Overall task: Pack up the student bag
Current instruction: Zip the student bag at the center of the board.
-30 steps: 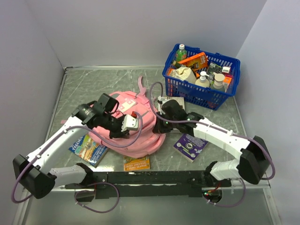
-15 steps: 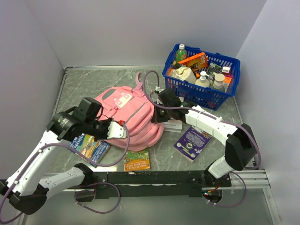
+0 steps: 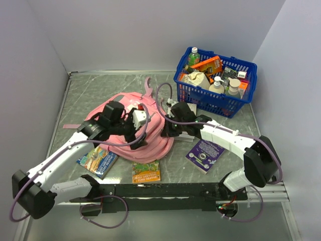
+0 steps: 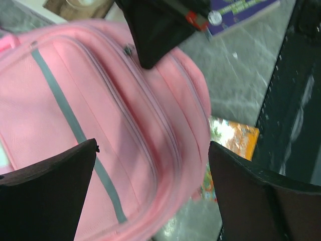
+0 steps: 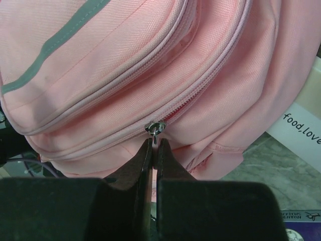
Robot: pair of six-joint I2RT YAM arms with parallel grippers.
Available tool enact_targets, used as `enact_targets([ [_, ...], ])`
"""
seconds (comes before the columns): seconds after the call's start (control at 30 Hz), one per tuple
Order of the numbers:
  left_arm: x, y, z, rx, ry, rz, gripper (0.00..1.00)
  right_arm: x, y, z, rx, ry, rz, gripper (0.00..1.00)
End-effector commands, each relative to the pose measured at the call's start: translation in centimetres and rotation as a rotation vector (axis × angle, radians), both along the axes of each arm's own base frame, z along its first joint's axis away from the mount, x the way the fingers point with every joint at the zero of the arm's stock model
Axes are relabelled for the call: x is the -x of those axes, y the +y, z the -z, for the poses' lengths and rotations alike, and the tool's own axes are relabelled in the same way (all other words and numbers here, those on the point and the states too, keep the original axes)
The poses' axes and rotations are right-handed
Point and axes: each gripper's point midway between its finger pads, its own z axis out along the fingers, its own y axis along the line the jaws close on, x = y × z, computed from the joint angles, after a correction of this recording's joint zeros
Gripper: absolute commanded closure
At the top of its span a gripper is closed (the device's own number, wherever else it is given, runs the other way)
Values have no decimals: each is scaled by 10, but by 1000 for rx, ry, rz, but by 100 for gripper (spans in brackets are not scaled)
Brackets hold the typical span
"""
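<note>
The student bag point(image 3: 150, 138), a soft pink backpack, lies flat in the middle of the table, and its grey-striped front point(image 4: 100, 125) fills the left wrist view. My left gripper point(image 3: 134, 131) hovers over the bag's front, open wide point(image 4: 150, 165), with only pink fabric below the gap. My right gripper point(image 3: 168, 129) is at the bag's right side, shut point(image 5: 154, 145) on the metal zipper pull point(image 5: 155, 128) of a pocket seam. Its black tip point(image 4: 160, 30) also shows in the left wrist view.
A blue plastic basket point(image 3: 228, 103) full of bottles and packets stands at the back right. A purple book point(image 3: 204, 154), an orange book point(image 3: 146, 171), a blue booklet point(image 3: 97, 160) and a white book point(image 3: 184, 134) lie around the bag. The black rail point(image 3: 165, 191) runs along the near edge.
My left gripper swung from the bag's left side back over its front and opened wide. The right gripper kept its hold on the zipper pull.
</note>
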Motion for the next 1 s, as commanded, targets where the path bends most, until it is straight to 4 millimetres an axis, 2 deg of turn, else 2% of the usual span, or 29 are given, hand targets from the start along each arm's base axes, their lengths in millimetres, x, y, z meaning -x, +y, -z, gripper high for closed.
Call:
enact_targets([
  [0.0,-30,-32,-13,93,-46,-72,3,-3,8,-29,-74,-70,-6,100],
  [0.03,-24,-36,-3,73,-37,-56,4,-3,7,-29,-70,-64,-4,100],
  [0.13,-26,-41,18,30,-26,-75,4,-3,10,-30,-70,-46,-7,100],
  [0.3,-29,-48,37,-20,-31,-73,3,0,17,-39,-112,-40,-28,100],
  [0.4,-38,-40,49,-77,-71,-115,4,0,17,-45,-116,-47,-32,100],
  [0.43,-45,-31,58,-122,-98,-164,4,1,17,-47,-119,-48,-37,100],
  [0.5,-54,-25,60,-137,-138,-212,3,2,17,-51,-124,-56,-44,100],
  [0.7,-37,-25,76,-147,-93,-153,3,6,21,-57,-148,-49,-78,100],
  [0.77,-33,-22,83,-159,-93,-132,16,9,23,-59,-158,-47,-95,100],
  [0.8,-34,-22,83,-158,-98,-131,48,9,23,-59,-159,-48,-99,100],
  [0.87,-36,-21,76,-148,-130,-129,91,10,24,-62,-163,-53,-110,100],
  [0.97,-40,-19,66,-161,-166,-129,99,8,21,-64,-151,-70,-112,100],
])
